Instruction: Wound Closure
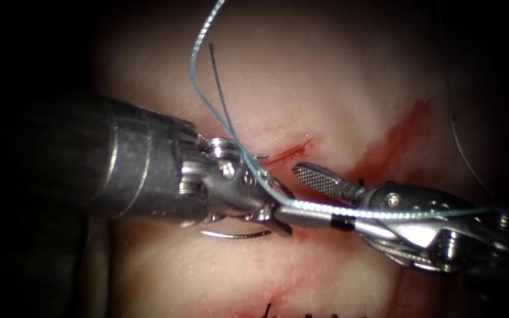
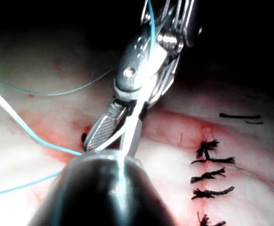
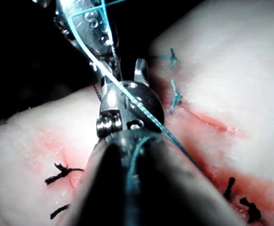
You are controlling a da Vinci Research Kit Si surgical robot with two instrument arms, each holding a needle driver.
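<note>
Judging progress from the endoscope view, I count this closure as partly done. A row of short black knotted stitches already crosses the pale pork-belly tissue. Two teal knots sit beside the red fluid. The narrow reddened cut still gapes between the tools, so at least this stretch is left to close.

My left needle driver appears clamped on the thin curved steel needle. I read the grip as near one end of the curve, with the rest of the arc showing beneath the tool, left of the cut. I cannot tell whether its point is in the tissue.

My right needle driver stands with its jaws wide apart and grips nothing. The braided teal thread runs down from above, over the left tool, then along the right tool's lower jaw. A dark cut end of thread rises beside it.

Engraved characters, such as an "S", show on the tools' metal.
</note>
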